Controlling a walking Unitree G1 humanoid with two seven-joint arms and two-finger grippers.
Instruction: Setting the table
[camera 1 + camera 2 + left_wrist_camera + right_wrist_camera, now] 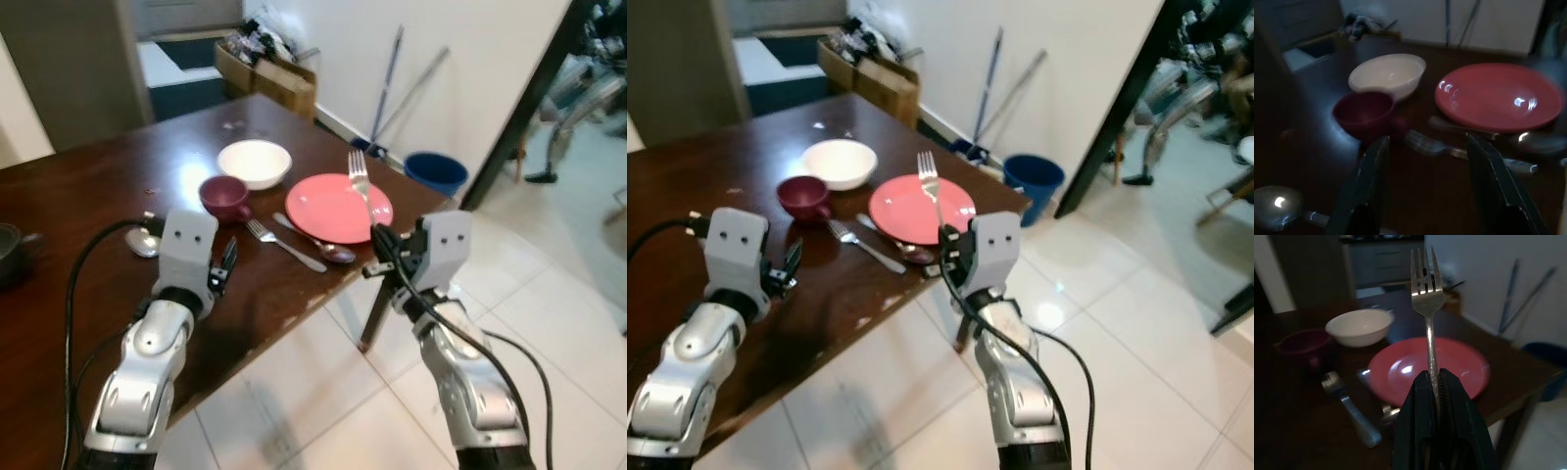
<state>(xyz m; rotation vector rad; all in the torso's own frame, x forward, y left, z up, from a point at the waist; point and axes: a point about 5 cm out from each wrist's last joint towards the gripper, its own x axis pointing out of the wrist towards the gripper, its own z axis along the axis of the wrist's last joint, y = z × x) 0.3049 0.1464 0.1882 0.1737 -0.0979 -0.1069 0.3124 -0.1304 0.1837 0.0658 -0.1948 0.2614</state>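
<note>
My right gripper [380, 238] is shut on a silver fork [1427, 308], held upright with its tines up, just off the table's right corner near the pink plate [338, 207]. Left of the plate lie a spoon [318, 241] and a second fork [284, 245] on the dark wooden table [88, 196]. A maroon cup [224, 197] and a white bowl [255, 162] stand behind them. My left gripper [227, 266] hovers open over the table, short of the cup. Another spoon [143, 242] lies by my left wrist.
A dark mug [12, 250] sits at the table's left edge. A blue bucket [436, 171] and two poles [390, 78] stand against the white wall on the right. Cardboard boxes [269, 73] lie beyond the table. White tiled floor [323, 392] spreads in front.
</note>
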